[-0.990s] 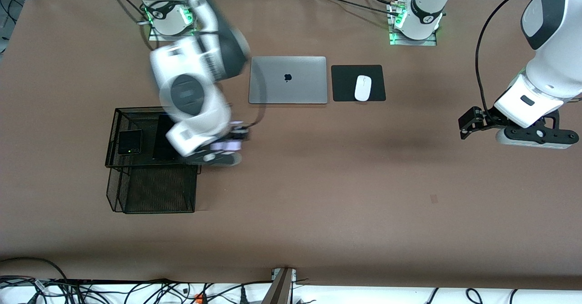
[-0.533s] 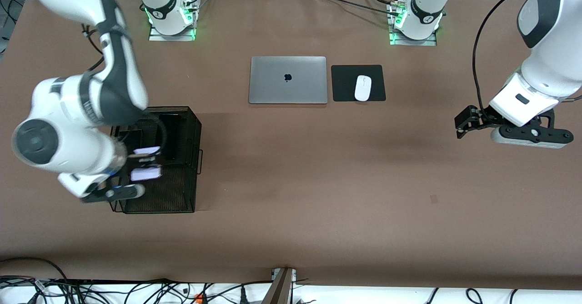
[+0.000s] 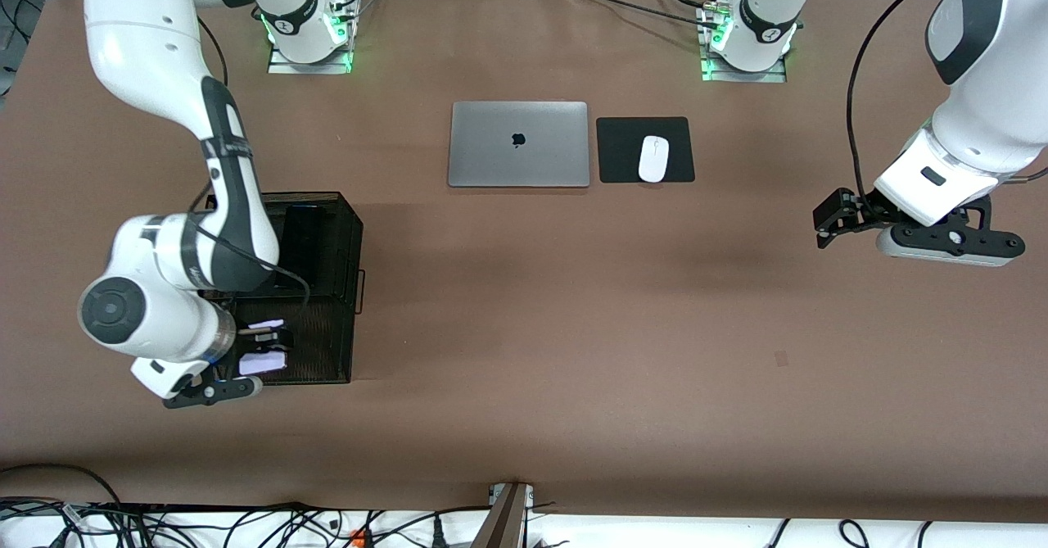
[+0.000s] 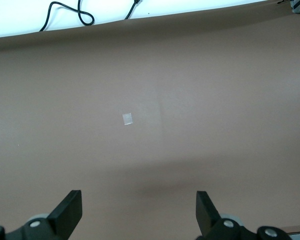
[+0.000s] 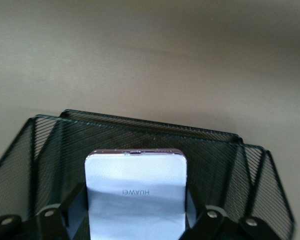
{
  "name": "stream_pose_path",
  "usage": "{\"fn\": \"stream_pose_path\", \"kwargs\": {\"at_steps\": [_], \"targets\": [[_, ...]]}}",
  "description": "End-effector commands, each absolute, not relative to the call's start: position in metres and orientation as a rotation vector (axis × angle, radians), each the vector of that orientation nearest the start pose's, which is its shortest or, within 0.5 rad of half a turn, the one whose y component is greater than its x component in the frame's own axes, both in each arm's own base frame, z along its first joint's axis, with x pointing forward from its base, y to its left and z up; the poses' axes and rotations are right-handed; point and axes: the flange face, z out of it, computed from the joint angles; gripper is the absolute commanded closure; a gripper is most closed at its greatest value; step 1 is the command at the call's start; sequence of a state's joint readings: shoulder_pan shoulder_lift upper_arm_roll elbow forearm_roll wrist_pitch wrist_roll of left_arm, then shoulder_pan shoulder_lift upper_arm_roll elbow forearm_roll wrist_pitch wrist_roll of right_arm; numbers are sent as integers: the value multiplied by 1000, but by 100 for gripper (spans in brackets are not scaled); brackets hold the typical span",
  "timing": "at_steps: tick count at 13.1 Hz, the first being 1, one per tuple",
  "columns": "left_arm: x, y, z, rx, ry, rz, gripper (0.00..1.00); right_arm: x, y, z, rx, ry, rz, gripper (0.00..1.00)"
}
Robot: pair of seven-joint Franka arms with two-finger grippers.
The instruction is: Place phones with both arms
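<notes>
The pale lavender-white phone (image 5: pixel 135 190) carries the word HUAWEI across its face, read in the right wrist view. The laptop (image 3: pixel 518 144) at the upper middle of the front view bears an apple logo. The right tool (image 3: pixel 260 350) is narrowed onto the pale phone, pinching its sides, low over the nearer compartment of the black mesh basket (image 3: pixel 327 351) in the lower left of the frame. The long black phone (image 3: pixel 301 241) lies in the basket's farther compartment, partly hidden by the right arm. The left tool (image 3: pixel 827 222) hangs at the frame's right edge, spread wide and holding nothing, over bare worktop (image 3: pixel 573 327). A white mouse (image 3: pixel 653 158) sits on a black pad (image 3: pixel 622 134) beside the laptop. The middle of the worktop lies open between basket and left tool
</notes>
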State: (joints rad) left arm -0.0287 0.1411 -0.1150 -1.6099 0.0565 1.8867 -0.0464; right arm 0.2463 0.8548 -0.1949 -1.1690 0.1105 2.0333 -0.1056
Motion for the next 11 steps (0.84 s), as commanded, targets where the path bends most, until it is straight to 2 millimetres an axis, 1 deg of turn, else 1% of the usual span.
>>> {"fn": "stream_pose_path", "kwargs": {"at_steps": [1,2,3,5,7,8,9,10,11], "targets": [[616,-79,561,-3083,184,-215,0,754,88,267,-3157,-230,-45,73],[615,-78,562,-3083,182,-218,0,752,88,260,-3157,-177,-24,49],[614,-78,561,-3084,183,-203,0,750,88,257,-3158,-148,-2,0],[612,-77,559,-3084,182,-173,0,752,85,266,-3152,-143,-21,0],[612,-80,560,-3085,180,-175,0,752,83,292,-3146,-136,-31,0],[612,-83,561,-3089,183,-178,0,749,82,311,-3144,-134,-9,0],[611,-82,561,-3090,183,-173,0,744,80,342,-3143,-131,-9,0],[612,-79,561,-3088,192,-172,0,738,77,367,-3140,-130,1,0],[613,-75,560,-3088,185,-172,0,727,73,393,-3133,-134,59,0]]}}
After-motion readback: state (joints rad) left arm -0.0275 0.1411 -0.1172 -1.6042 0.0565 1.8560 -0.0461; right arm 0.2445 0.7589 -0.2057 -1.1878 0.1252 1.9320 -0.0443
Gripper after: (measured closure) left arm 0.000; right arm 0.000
